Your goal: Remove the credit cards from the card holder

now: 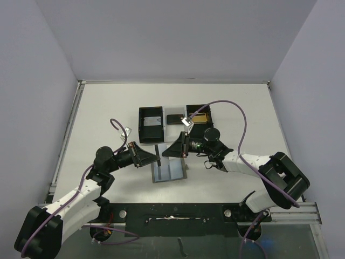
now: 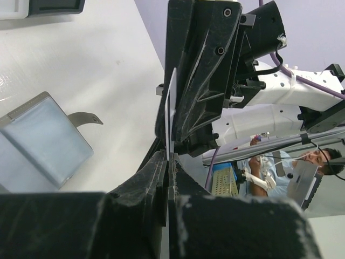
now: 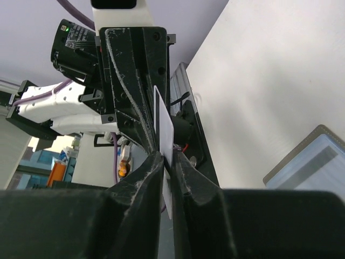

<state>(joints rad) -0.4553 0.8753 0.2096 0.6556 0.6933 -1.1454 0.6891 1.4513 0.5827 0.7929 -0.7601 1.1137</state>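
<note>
The card holder [image 1: 168, 171] lies open and flat on the table, its grey-blue panels up, with a dark stripe across one panel. It also shows in the left wrist view [image 2: 43, 143] and in the right wrist view [image 3: 315, 162]. One credit card [image 1: 157, 151] is held flat in the air just above the holder's far left corner. My left gripper [image 1: 157, 160] is shut on the card [image 2: 168, 108] from the left. My right gripper [image 1: 163, 152] is shut on the same card [image 3: 164, 129] from the right. The two grippers meet nose to nose.
A black three-compartment tray [image 1: 151, 123] stands behind the holder, with something yellow in its right compartment [image 1: 198, 117]. White walls close the table on three sides. The black mounting rail [image 1: 178, 216] runs along the near edge.
</note>
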